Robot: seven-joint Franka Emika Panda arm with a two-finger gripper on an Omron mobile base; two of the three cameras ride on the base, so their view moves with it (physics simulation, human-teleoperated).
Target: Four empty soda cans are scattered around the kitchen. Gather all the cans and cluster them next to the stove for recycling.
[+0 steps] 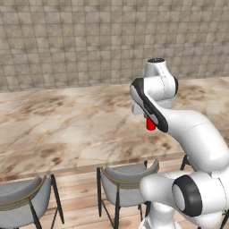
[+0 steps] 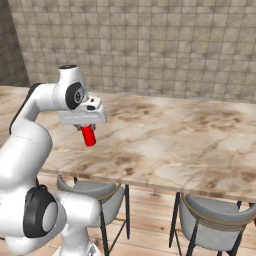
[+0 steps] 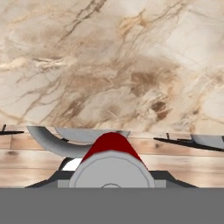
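**Red can in grip, stove nowhere in sight**

Clamped between the jaws of the gripper (image 2: 88,129): one red soda can (image 2: 89,136), smooth cylinder, silver top, held just in front of the glossy beige marble counter (image 2: 165,145). Below, grey curved-back stools (image 2: 212,220) on plank floor. Beyond, matte tan tiled wall (image 2: 150,45). Still ahead: delivery beside the stove, remaining cans.

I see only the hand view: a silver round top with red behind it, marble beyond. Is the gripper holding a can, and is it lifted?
Observer: Yes. In the right base view the gripper is shut on a red soda can, which hangs in the air just in front of the marble counter.
Operator: Is the can upright?
Observer: Slightly tilted, its lower end leaning toward the counter's front edge.
Operator: What stands below that edge?
Observer: Grey chairs with thin dark legs, tucked under the counter on the wood floor.
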